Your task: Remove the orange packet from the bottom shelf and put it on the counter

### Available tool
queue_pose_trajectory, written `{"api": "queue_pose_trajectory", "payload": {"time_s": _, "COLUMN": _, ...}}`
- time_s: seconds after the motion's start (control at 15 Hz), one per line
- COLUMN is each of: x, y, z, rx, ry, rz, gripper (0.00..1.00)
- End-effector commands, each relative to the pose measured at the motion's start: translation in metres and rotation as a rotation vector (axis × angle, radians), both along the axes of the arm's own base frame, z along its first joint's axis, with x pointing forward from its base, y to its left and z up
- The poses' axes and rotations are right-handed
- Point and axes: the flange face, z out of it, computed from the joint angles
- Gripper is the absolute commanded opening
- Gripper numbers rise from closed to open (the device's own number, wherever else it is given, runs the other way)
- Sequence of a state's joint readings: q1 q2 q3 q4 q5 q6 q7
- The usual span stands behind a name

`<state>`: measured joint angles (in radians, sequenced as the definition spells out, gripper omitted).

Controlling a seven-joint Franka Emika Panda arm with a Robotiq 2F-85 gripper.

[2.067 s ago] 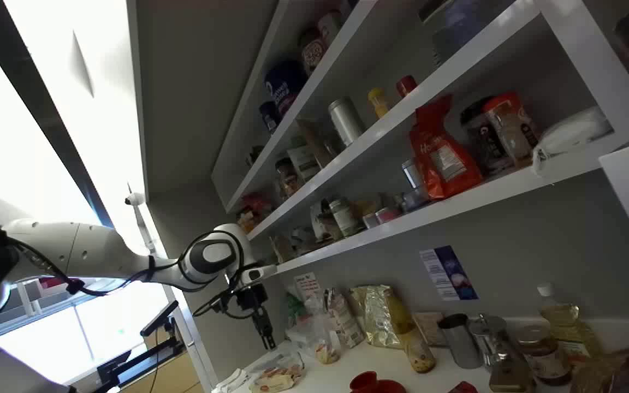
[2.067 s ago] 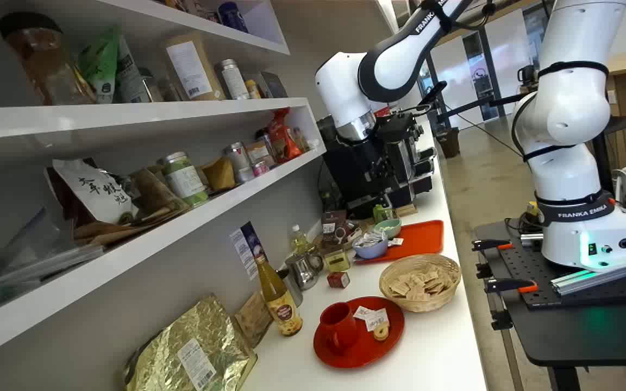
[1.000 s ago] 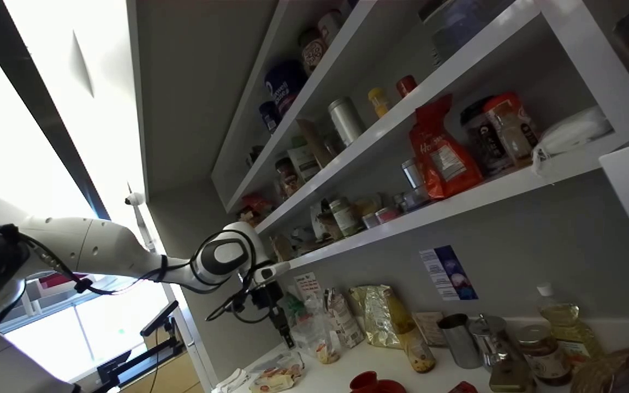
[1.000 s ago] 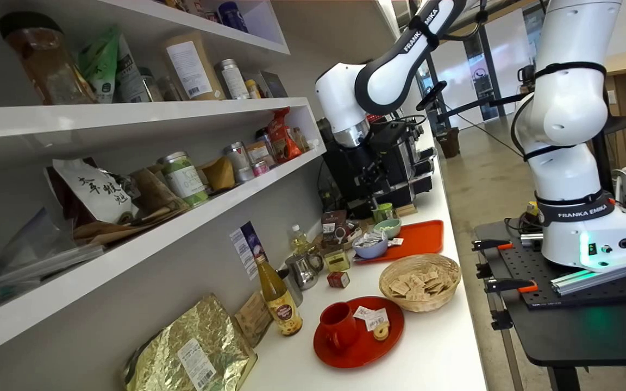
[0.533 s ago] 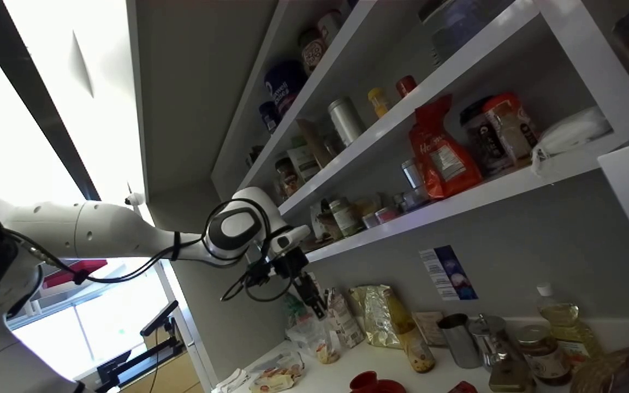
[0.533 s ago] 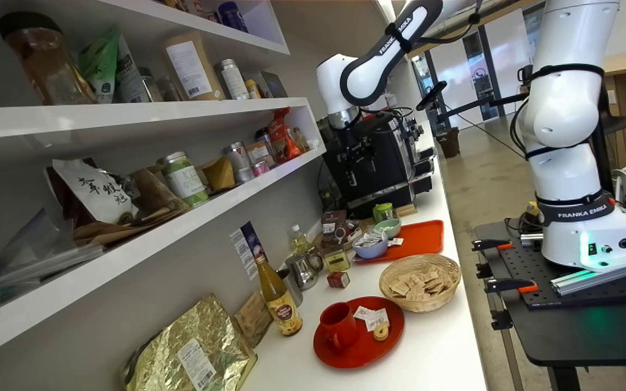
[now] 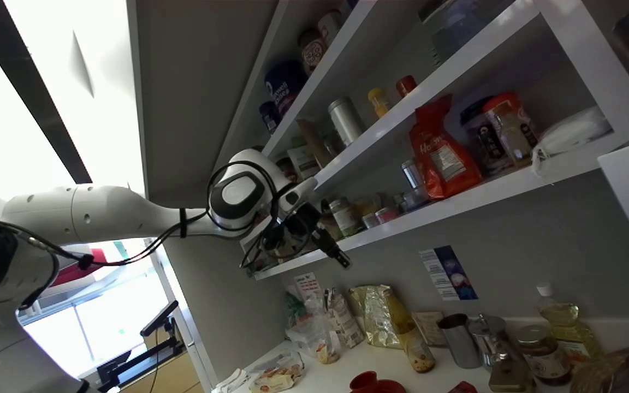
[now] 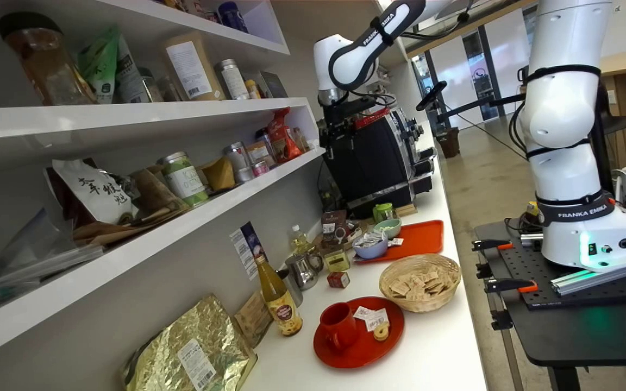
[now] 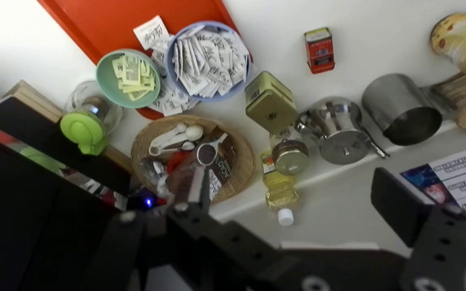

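The orange packet [image 7: 440,153] stands upright on the bottom shelf [image 7: 391,226], leaning slightly, in front of jars. It also shows at the far end of that shelf in an exterior view [image 8: 282,136]. My gripper [image 7: 342,261] hangs in front of the bottom shelf's edge, left of the packet and apart from it in this view. It points down and is dark against the black machine in an exterior view [image 8: 339,145]. In the wrist view its fingers [image 9: 295,196] are wide apart with nothing held. The counter [image 9: 275,24] lies below; the packet is out of the wrist view.
Silver tins and small jars [image 7: 385,214] stand beside the packet on its left; lidded jars [image 7: 511,128] on its right. A higher shelf board [image 7: 380,128] runs above. Below are an oil bottle [image 9: 281,190], a metal pot [image 9: 340,131] and a basket [image 9: 245,161]. A black machine [image 8: 378,163] stands beyond.
My gripper has risen from low over the counter to about the bottom shelf's front edge, moving right towards the packet in an exterior view. The packet has not moved.
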<state>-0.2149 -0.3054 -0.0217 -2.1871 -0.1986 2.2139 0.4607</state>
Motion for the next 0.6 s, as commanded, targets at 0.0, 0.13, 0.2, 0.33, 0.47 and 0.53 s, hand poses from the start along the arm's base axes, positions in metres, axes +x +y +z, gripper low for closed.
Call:
{"api": "queue_pose_trajectory", "payload": {"time_s": 0.0, "x": 0.034, "y": -0.026, "z": 0.022, "rx": -0.086, "ry": -0.066, "rz": 0.056, "gripper": 1.00}}
{"api": "queue_pose_trajectory", "payload": {"time_s": 0.13, "x": 0.049, "y": -0.038, "z": 0.033, "rx": -0.135, "ry": -0.110, "rz": 0.073, "gripper": 1.00}}
{"api": "queue_pose_trajectory", "payload": {"time_s": 0.2, "x": 0.056, "y": -0.043, "z": 0.037, "rx": -0.157, "ry": -0.130, "rz": 0.080, "gripper": 1.00}}
{"api": "queue_pose_trajectory", "payload": {"time_s": 0.33, "x": 0.069, "y": -0.052, "z": 0.047, "rx": -0.202, "ry": -0.172, "rz": 0.084, "gripper": 1.00}}
{"api": "queue_pose_trajectory", "payload": {"time_s": 0.47, "x": 0.080, "y": -0.064, "z": 0.054, "rx": -0.253, "ry": -0.212, "rz": 0.078, "gripper": 1.00}}
{"api": "queue_pose_trajectory", "payload": {"time_s": 0.53, "x": 0.087, "y": -0.071, "z": 0.057, "rx": -0.276, "ry": -0.235, "rz": 0.074, "gripper": 1.00}}
